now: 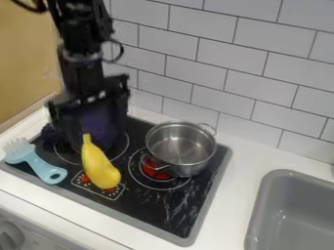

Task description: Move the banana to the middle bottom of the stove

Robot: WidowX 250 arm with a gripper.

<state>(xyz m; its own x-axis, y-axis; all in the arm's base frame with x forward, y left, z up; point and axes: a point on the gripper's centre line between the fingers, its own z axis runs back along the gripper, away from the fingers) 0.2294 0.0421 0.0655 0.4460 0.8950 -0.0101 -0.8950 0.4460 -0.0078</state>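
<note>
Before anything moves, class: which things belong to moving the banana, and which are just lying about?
Job:
yellow banana
black stovetop
pincer

Lying about:
steel pot, on the stovetop
light blue brush, at its left
purple item, by the pincer
grey sink

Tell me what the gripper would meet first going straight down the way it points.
Probably the dark purple object at the back left of the stove, right by the gripper. Depth is unclear, though; the narrow end of the banana also lies near that line.
</note>
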